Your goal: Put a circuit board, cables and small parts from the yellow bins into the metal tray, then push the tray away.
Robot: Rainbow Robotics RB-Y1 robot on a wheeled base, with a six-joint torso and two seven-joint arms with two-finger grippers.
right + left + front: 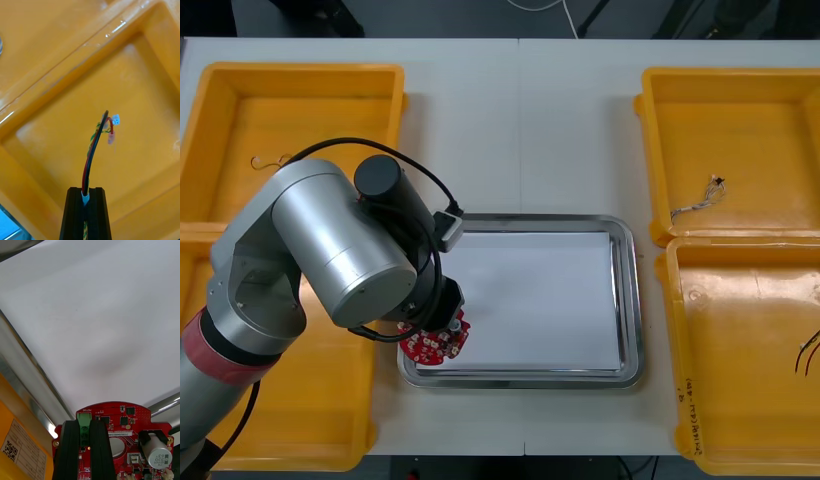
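Note:
My left gripper (442,326) is over the near left corner of the metal tray (632,300), shut on a round red circuit board (435,344). In the left wrist view the fingers (70,450) clamp the green connector of the circuit board (123,420), with the tray's rim (33,390) and white inside beyond it. My right gripper (86,192) is shut on a bundle of cables (94,150), black, red, and twisted yellow strands, held above the floor of a yellow bin (56,123). Thin dark cable ends (808,355) show at the near right bin's (740,440) outer edge.
The far right bin (660,150) holds a thin cable (700,200). A thin cable (268,162) lies in the far left bin (380,75). The left arm's grey body covers much of the near left bin (330,440).

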